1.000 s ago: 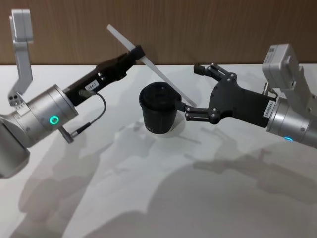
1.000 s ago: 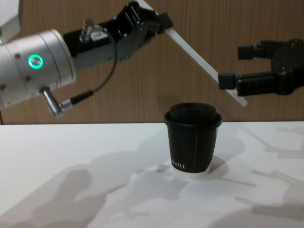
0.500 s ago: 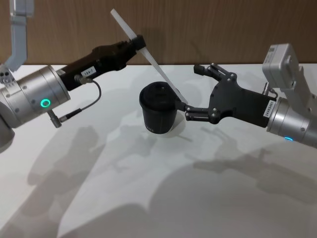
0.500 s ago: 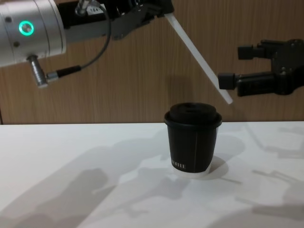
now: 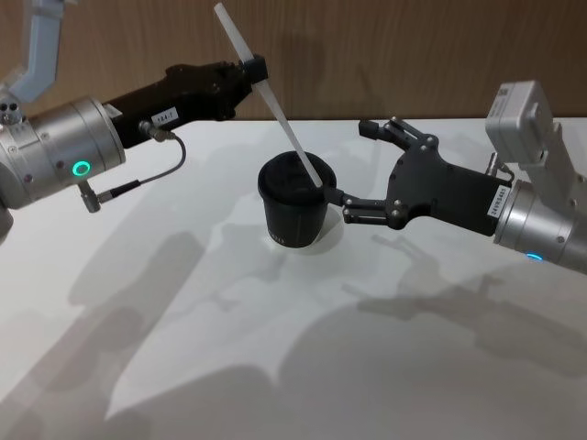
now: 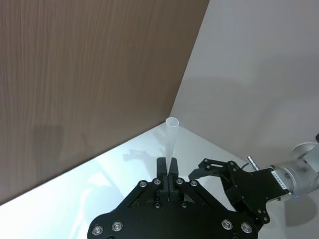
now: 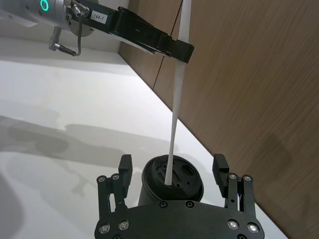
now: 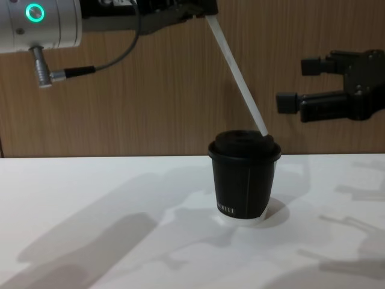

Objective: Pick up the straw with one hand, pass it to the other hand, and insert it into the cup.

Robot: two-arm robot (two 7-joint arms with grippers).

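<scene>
Straw (image 5: 285, 124): white, thin and straight, slanting down from the left pincer (image 5: 255, 69), whose fingers are closed on its upper part. A white tag (image 7: 99, 17) on that pincer reads "184-7". The straw's lower tip meets the black lid of the cup (image 5: 292, 220), below and ahead of the left pincer; whether it has entered the lid cannot be told. The cup's white lettering (image 8: 227, 210) is too small to read. The right pincer (image 5: 353, 168) hangs spread wide and empty, the cup just ahead of it on the counter (image 5: 275, 367).
</scene>
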